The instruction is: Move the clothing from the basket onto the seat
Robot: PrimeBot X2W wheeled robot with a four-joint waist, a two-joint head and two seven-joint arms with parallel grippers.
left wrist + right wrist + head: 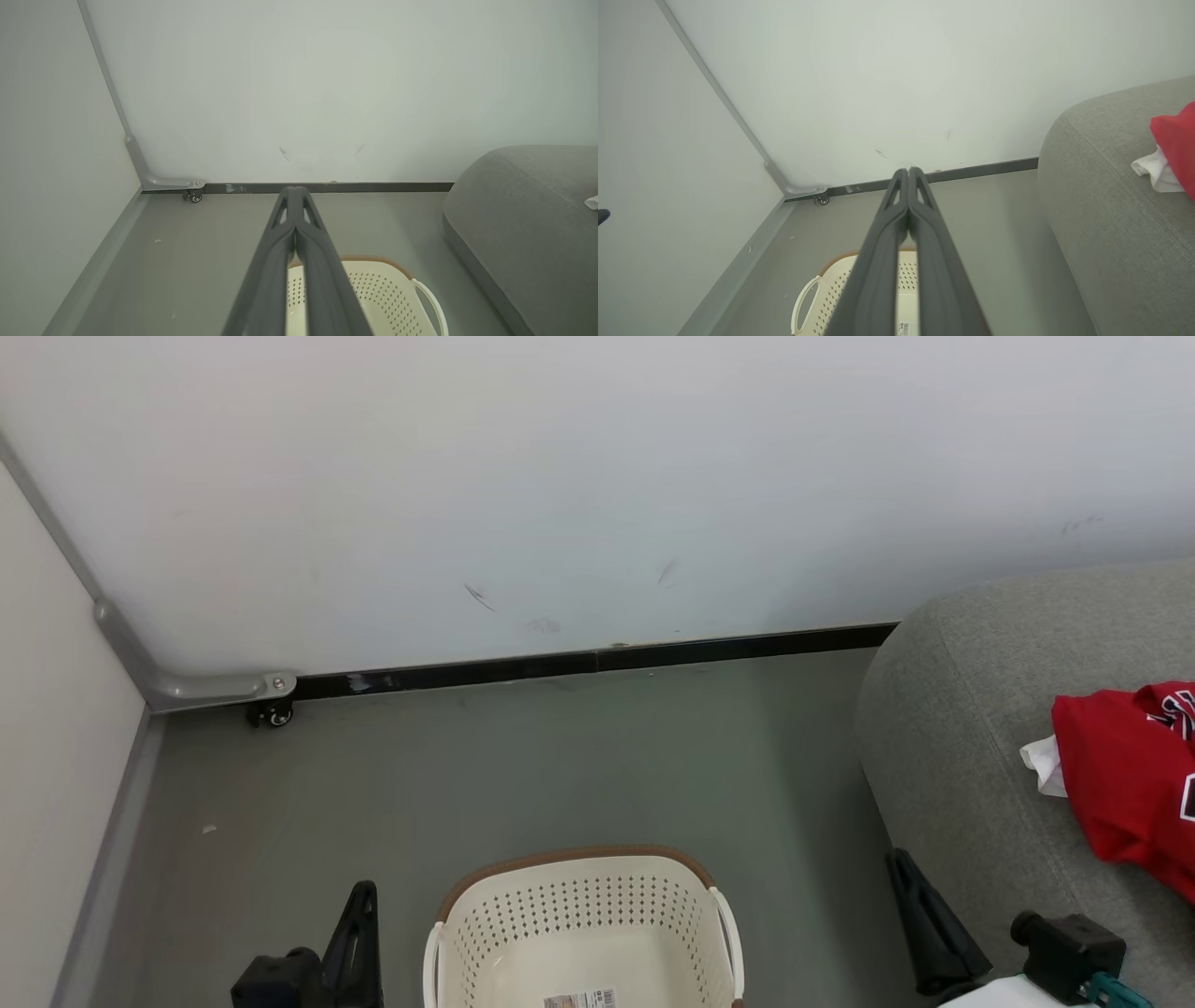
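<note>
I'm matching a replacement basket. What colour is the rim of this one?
Brown rim on the cream perforated basket; clearest in the head view.

The head view looks steeply down at the floor [560,775], the basket [579,901] at its bottom edge. Both wrist views sit lower and face the wall [327,93] more levelly. All three share basket, seat [952,728] and the floor's far-left corner.

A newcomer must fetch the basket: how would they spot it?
Facing the white wall, the grey sofa stands on the right. The basket sits on the floor left of it. It alone is cream plastic, with perforated sides and a brown rim.
</note>
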